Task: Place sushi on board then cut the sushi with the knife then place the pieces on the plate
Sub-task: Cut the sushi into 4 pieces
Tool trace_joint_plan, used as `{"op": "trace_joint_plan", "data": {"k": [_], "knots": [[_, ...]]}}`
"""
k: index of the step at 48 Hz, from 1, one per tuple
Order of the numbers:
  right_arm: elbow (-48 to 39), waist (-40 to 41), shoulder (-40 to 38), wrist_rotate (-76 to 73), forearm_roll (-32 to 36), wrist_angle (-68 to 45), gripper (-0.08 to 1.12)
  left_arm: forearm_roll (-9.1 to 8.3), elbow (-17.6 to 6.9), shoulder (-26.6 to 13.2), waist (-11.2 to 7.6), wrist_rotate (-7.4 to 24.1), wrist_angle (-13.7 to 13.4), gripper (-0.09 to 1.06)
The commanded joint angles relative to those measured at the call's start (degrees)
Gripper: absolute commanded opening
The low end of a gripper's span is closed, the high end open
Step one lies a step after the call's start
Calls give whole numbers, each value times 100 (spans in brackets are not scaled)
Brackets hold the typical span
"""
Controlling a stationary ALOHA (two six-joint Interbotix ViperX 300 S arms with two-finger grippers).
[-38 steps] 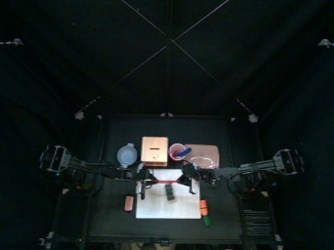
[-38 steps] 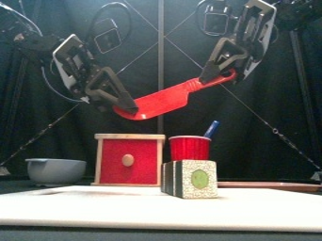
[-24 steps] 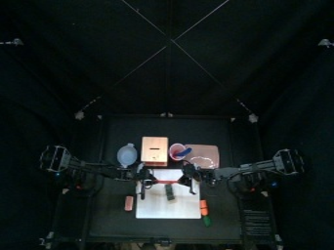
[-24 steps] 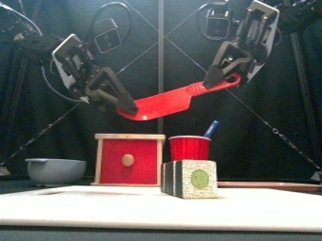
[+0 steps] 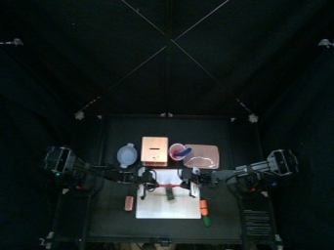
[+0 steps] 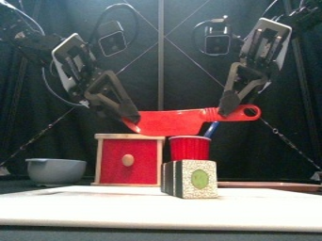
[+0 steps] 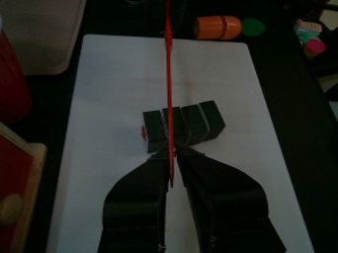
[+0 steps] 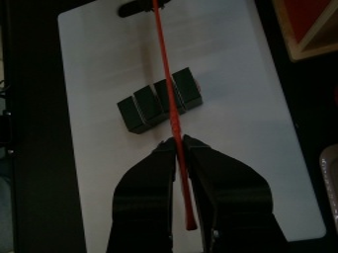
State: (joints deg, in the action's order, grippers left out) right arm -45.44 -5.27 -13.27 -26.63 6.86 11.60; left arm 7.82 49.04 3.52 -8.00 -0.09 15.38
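Observation:
A red toy knife (image 6: pixel 189 120) hangs nearly level above the white cutting board (image 6: pixel 75 205), held at both ends. My left gripper (image 6: pixel 130 117) is shut on its blade end. My right gripper (image 6: pixel 234 110) is shut on its handle end, which has a ring. Below the knife, the dark green sushi roll (image 6: pixel 190 178) lies on the board with a pale square end facing front. In the left wrist view the knife (image 7: pixel 169 59) shows edge-on over the sushi blocks (image 7: pixel 183 126), running out from my left gripper (image 7: pixel 172 170). The right wrist view shows the same knife (image 8: pixel 164 69) crossing the sushi (image 8: pixel 161 99) ahead of my right gripper (image 8: pixel 179 148).
Behind the board stand a wooden box with a red drawer front (image 6: pixel 128 158), a red cup (image 6: pixel 191 148) holding a blue knife (image 6: pixel 212 127), and a blue-grey bowl (image 6: pixel 56 169). The pink tray (image 5: pixel 205 153) lies at the back right. Small toy foods (image 7: pixel 215 25) sit beside the board.
My right gripper has dropped, bringing the knife from a tilt to nearly level and closer to the sushi. The left gripper lowered slightly.

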Motion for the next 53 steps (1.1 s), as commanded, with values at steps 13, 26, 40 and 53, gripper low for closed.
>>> {"op": "trace_joint_plan", "data": {"k": [13,26,40,53], "knots": [[105,62,-9,-9,0,123,49,26,-510,-360,-193,-9,-79,57],[97,193,97,0,18,141,49,193,-580,-545,-220,0,-167,57],[123,229,97,-9,9,141,49,193,-580,-571,-193,26,-334,49],[105,255,97,9,53,141,49,202,-615,-562,-176,18,-422,42]]}}
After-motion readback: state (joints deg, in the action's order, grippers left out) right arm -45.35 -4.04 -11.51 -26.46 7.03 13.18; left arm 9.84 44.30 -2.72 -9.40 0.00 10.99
